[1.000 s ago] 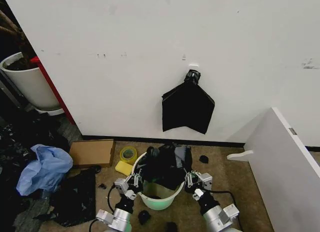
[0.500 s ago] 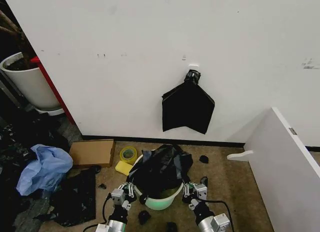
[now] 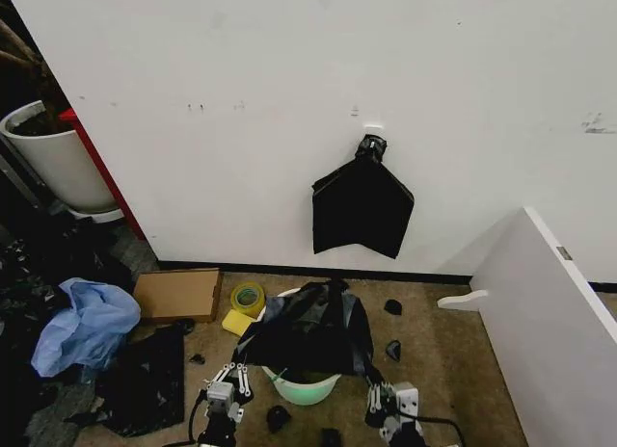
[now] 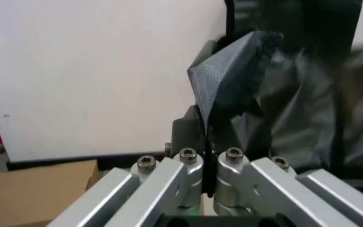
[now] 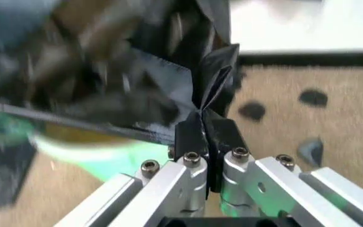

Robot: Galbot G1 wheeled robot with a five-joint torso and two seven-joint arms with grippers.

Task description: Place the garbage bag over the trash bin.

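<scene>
A: What are the tools doing right now?

B: The left tool (image 4: 205, 163) is clamping a fold of the garbage bag (image 3: 308, 327), its jaws pressed together on the thin black film. The right tool (image 5: 208, 158) is pinching another edge of the same bag in the same way. From the head view, the left tool (image 3: 223, 387) is sitting low on the floor side of the trash bin (image 3: 304, 387), and the right tool (image 3: 390, 401) is sitting low on the other side.

A: What has changed in the last second?

B: Both tools are now lower and nearer to the robot than they were a second ago, when they were flanking the bin's rim. The bag has been spreading with them: it was bunched at the far side of the opening, and now it is stretching as a broad sheet across most of the bin's top, with a strip of white rim and pale green still showing at the near edge.

A: So what does that mean for the task?

B: I'd judge the bag is draping over the bin but is not yet wrapping the near rim, so the covering is only partly done. The film looks floppy and could slip off the far rim if it is pulled unevenly.

A: And what is lying around the bin?

B: A yellow tape roll (image 3: 248, 297) and a cardboard piece (image 3: 177, 293) are lying on the floor to the left of it. Another black bag is hanging from a clip on the wall (image 3: 289, 81).
</scene>
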